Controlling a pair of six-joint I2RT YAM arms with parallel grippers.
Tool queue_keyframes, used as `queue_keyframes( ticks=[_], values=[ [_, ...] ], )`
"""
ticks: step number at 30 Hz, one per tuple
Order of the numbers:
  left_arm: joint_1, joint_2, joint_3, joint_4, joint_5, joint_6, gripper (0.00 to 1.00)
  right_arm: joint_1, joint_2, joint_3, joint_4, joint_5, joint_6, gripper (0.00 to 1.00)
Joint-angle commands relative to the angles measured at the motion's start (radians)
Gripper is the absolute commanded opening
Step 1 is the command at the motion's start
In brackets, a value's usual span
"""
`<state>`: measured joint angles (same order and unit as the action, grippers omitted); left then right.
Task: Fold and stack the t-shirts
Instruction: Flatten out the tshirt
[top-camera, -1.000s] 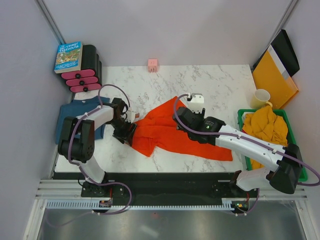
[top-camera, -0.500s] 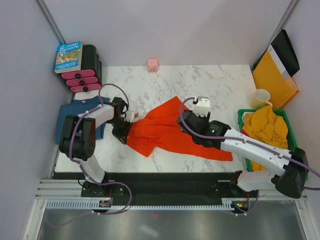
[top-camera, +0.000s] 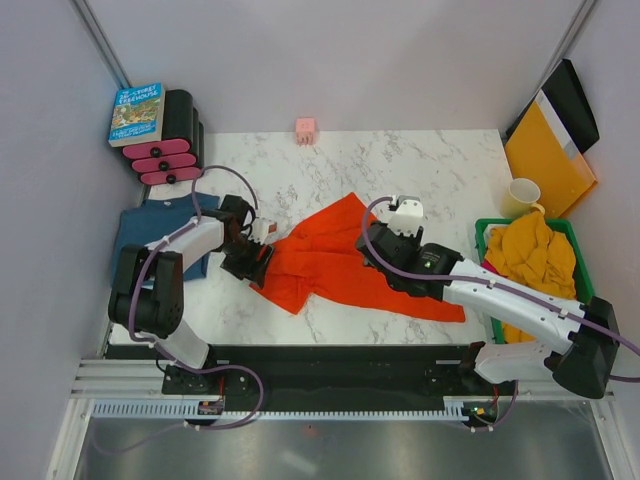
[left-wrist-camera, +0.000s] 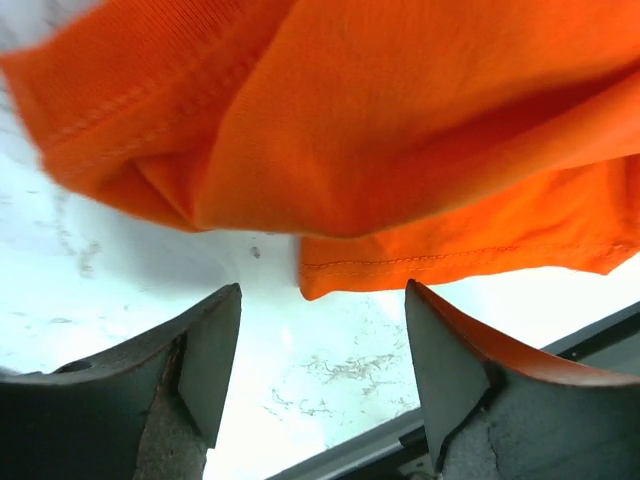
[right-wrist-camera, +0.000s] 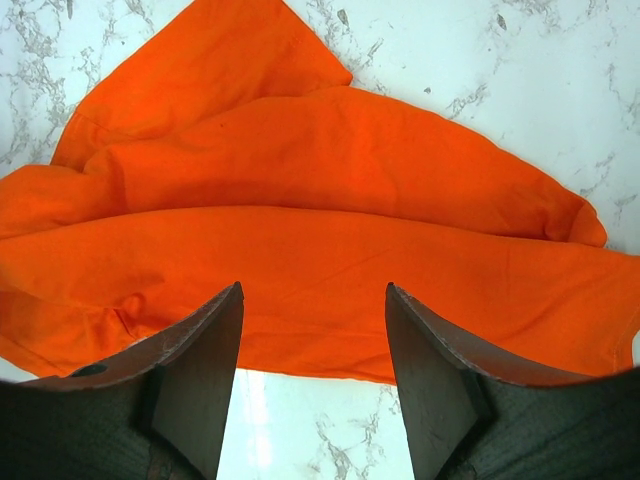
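Orange shirt (top-camera: 340, 265), rumpled on tabletop (top-camera: 440, 165): left gripper (left-wrist-camera: 322, 292), right gripper (right-wrist-camera: 315, 290) spread wide, empty; loose hem (left-wrist-camera: 450, 262) is best pinched squarely and drawn flat

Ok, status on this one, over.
Left gripper open at edge of orange t-shirt. Right gripper open over its middle. Shirt crumpled, unfolded. Nothing blocking.

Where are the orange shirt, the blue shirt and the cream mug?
orange shirt (top-camera: 330, 265): top view, middle of the spread cloth.
blue shirt (top-camera: 133, 228): top view, its uncovered left part.
mug (top-camera: 521, 197): top view, its side wall.
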<state>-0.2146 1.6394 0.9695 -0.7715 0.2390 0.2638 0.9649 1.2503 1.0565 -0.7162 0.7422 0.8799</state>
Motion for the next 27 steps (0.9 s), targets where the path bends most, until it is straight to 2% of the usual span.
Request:
queue_keyframes(
  ticks=[1, 3, 5, 6, 8, 19, 20, 23, 27],
  values=[
    [0.004, -0.084, 0.001, 0.086, 0.033, 0.017, 0.75, 0.005, -0.025, -0.012, 0.0, 0.028, 0.021, 0.66],
    [0.004, -0.07, 0.012, 0.095, 0.025, 0.012, 0.72, 0.006, -0.023, -0.013, 0.001, 0.026, 0.024, 0.66],
    [0.003, -0.032, 0.023, 0.103, 0.016, 0.011, 0.66, 0.008, -0.02, -0.016, 0.003, 0.023, 0.025, 0.66],
    [0.001, -0.02, 0.024, 0.11, 0.013, 0.011, 0.6, 0.008, -0.02, -0.016, 0.003, 0.025, 0.025, 0.66],
    [-0.008, 0.009, 0.021, 0.123, -0.018, 0.011, 0.55, 0.009, -0.023, -0.018, 0.001, 0.025, 0.025, 0.66],
    [-0.051, 0.1, -0.037, 0.152, -0.112, 0.026, 0.53, 0.008, -0.045, -0.043, -0.011, 0.051, 0.034, 0.67],
    [-0.055, 0.102, -0.043, 0.152, -0.134, 0.032, 0.45, 0.008, -0.04, -0.041, -0.012, 0.051, 0.034, 0.66],
    [-0.084, 0.097, -0.08, 0.15, -0.193, 0.049, 0.34, 0.008, -0.038, -0.039, -0.012, 0.055, 0.037, 0.66],
    [-0.101, 0.076, -0.12, 0.133, -0.23, 0.075, 0.36, 0.009, -0.042, -0.046, -0.014, 0.057, 0.039, 0.67]
  ],
)
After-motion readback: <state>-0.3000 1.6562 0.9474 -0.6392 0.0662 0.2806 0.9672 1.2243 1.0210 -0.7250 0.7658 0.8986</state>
